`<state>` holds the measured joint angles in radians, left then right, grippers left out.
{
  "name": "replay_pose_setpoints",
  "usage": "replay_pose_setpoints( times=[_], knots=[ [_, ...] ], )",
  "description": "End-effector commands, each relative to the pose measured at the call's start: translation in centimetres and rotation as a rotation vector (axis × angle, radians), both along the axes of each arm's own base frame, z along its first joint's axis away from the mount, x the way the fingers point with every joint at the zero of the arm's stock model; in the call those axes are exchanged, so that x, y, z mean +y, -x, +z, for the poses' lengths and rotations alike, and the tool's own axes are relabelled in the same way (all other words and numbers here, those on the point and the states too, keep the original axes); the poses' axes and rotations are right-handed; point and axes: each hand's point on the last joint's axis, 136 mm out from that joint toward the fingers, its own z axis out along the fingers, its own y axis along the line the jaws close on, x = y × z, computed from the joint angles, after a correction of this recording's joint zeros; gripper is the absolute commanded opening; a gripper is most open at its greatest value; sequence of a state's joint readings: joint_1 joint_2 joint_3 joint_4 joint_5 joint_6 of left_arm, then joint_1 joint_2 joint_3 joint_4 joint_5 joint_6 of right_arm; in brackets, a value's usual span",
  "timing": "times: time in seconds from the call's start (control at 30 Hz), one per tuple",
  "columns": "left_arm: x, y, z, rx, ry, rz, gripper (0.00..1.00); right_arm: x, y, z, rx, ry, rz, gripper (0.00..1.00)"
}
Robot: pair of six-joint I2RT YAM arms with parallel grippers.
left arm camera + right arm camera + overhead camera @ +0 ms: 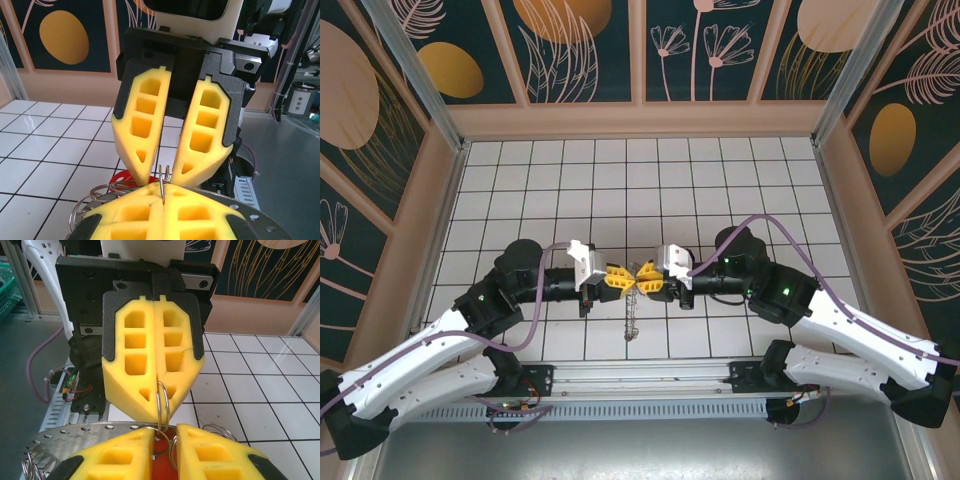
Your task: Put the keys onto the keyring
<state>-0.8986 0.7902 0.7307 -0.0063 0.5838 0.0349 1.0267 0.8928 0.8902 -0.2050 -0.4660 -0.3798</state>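
Both arms are seen from above stretched inward from the near edge of the white tiled surface [720, 180], elbows bent outward and forearms level, so that the left tool [619, 277] and the right tool [646, 278] meet tip to tip over the middle. The left tool is pressed together on the keyring [631, 322], which reaches toward the near edge below the 2 tips as a flat holed metal strip with rings along it; whether its free end touches the surface cannot be told. In the left wrist view the left tool [161, 190] has its pads closed on a thin upright wire of the keyring [95, 198], whose loops spread to the lower left, just beside the red head of the key [121, 177]. Opposite it, the right tool [160, 176] is held with its fingers [141, 125] apart, their tips set on either side of that wire. In the right wrist view the same wire of the keyring [163, 407] is pinched by the left tool [158, 390], and it runs down into the gap of the right tool [165, 436], where the key [162, 463] lies low between the 2 separated fingers [117, 456]; whether it is touched by them cannot be told.
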Motion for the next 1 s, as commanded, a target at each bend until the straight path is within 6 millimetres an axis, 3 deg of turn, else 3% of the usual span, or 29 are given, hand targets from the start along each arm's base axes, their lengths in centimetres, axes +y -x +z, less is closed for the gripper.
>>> replay_pose_setpoints(
  times=[0.0,0.17,0.53,0.73,0.97],
  knots=[
    [-0.6,0.1,2.6,-0.076,0.063,-0.025,0.0,1.1,1.1,1.3,-0.005,-0.08,0.082,0.15],
    [-0.6,0.0,2.2,-0.077,0.043,-0.024,0.0,1.2,1.1,1.5,-0.008,-0.088,0.082,0.06],
    [-0.3,0.1,2.6,-0.092,0.051,-0.016,0.0,1.0,0.7,1.7,0.008,-0.092,0.067,0.23],
    [-0.1,0.2,2.9,-0.1,0.053,-0.01,0.0,-0.4,-0.3,1.2,0.005,-0.066,-0.016,0.23],
    [-0.2,0.1,3.1,-0.1,0.055,-0.015,0.0,-1.7,0.6,2.3,-0.046,-0.106,0.002,0.18]
  ],
)
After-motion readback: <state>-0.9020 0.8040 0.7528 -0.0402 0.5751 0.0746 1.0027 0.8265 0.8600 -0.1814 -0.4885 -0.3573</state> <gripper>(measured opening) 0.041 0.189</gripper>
